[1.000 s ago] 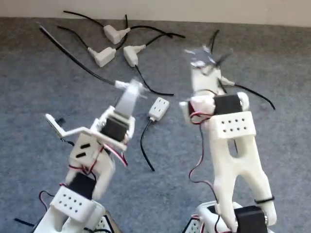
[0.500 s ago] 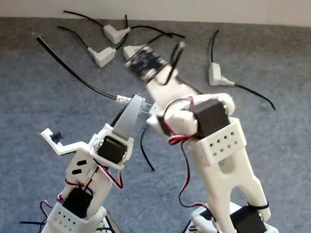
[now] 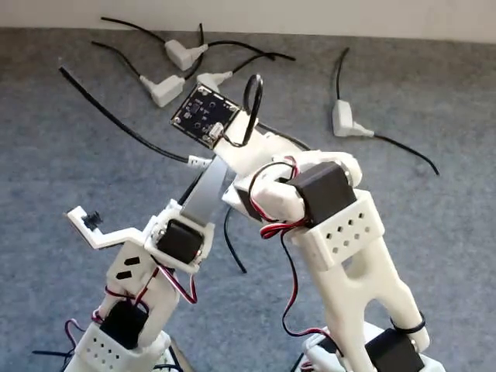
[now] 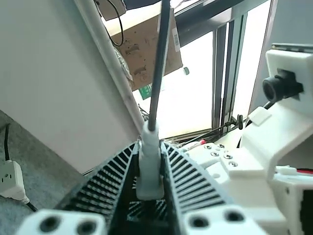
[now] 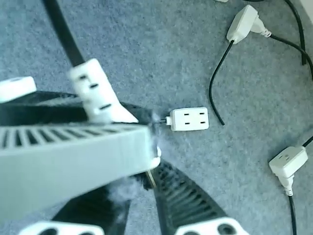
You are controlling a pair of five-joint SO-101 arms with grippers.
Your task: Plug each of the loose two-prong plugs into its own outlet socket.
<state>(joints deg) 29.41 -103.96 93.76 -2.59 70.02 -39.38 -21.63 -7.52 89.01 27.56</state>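
Setting: indoor room, an improvised robotics lab or office. Evidence: grey carpet-like covering on the counter beneath the fingers. Beyond the left fingers are a plain white wall, a dark-framed window and a cardboard sheet. White printed arms carry exposed wiring.

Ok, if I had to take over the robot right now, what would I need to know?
Left gripper: shut on a white plug on a black cable, held above the carpet.
Right gripper: shut, looks empty, close beside it.
On the carpet: plugs already in sockets at the far side, a double socket below the grippers.
Done: four plugs in their sockets. Left: the plug in the left gripper.
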